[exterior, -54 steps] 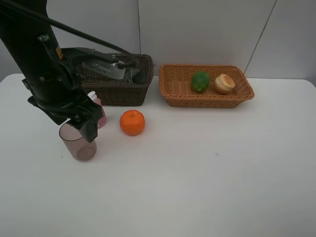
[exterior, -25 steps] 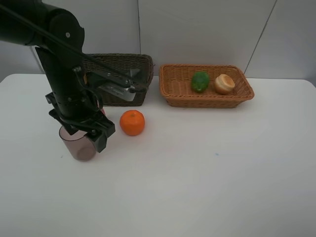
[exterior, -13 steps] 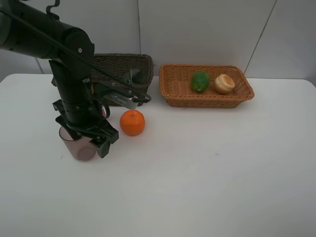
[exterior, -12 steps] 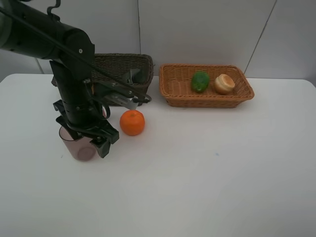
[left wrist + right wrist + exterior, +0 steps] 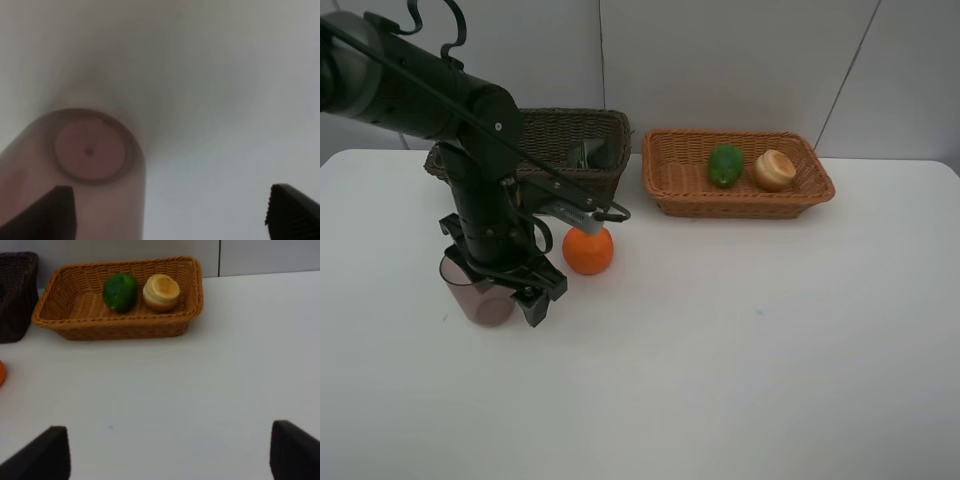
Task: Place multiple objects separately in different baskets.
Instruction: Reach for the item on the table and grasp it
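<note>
Wicker is noted at the back: dark basket (image 5: 560, 120), and tan basket (image 5: 740, 203) with green fruit or vegetable and bread roll inside. The purple cup (image 5: 470, 298) stands upright beside the orange (image 5: 588, 250); it is judged light, thin-walled, smooth and slippery, best pinched across the wall near the rim. The left gripper (image 5: 169, 212) is spread wide over it, nothing held; the right gripper (image 5: 170, 455) is spread too.

Black jointed left arm (image 5: 480, 170) bent steeply down at scene left, left claw (image 5: 506, 297) pointing down, jaws wide apart, right claw (image 5: 170, 452) jaws likewise spread.
</note>
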`<state>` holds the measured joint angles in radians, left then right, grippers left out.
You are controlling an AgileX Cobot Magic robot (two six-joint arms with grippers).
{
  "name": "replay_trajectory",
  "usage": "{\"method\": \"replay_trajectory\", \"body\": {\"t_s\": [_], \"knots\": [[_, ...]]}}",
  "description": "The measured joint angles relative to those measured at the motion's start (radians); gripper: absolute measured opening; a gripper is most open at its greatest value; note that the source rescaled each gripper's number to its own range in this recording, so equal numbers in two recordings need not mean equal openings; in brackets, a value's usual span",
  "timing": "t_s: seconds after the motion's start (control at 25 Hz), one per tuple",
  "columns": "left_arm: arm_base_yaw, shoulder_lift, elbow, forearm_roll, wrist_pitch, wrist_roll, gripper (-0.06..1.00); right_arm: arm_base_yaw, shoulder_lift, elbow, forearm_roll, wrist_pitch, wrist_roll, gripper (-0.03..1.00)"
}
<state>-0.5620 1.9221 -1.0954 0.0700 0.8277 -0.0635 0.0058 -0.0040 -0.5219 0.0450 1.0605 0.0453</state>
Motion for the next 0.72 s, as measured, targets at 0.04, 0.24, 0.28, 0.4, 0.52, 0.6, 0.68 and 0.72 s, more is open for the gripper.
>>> {"method": "replay_trajectory", "body": {"t_s": [0.04, 0.24, 0.28, 0.4, 0.52, 0.6, 0.68, 0.72], "knots": [[0.000, 0.000, 0.000, 0.000, -0.006, 0.000, 0.99, 0.000, 0.000, 0.000, 0.000, 0.000, 0.000, 0.82], [0.000, 0.000, 0.000, 0.000, -0.011, 0.000, 0.99, 0.000, 0.000, 0.000, 0.000, 0.000, 0.000, 0.82], [0.000, 0.000, 0.000, 0.000, -0.011, 0.000, 0.99, 0.000, 0.000, 0.000, 0.000, 0.000, 0.000, 0.82], [0.000, 0.000, 0.000, 0.000, -0.011, 0.000, 0.99, 0.000, 0.000, 0.000, 0.000, 0.000, 0.000, 0.82], [0.000, 0.000, 0.000, 0.000, -0.011, 0.000, 0.99, 0.000, 0.000, 0.000, 0.000, 0.000, 0.000, 0.82], [0.000, 0.000, 0.000, 0.000, -0.011, 0.000, 0.99, 0.000, 0.000, 0.000, 0.000, 0.000, 0.000, 0.82], [-0.003, 0.000, 0.000, 0.001, -0.011, 0.000, 0.99, 0.000, 0.000, 0.000, 0.000, 0.000, 0.000, 0.82], [-0.006, 0.000, 0.000, 0.002, -0.010, 0.000, 0.99, 0.000, 0.000, 0.000, 0.000, 0.000, 0.000, 0.82]]}}
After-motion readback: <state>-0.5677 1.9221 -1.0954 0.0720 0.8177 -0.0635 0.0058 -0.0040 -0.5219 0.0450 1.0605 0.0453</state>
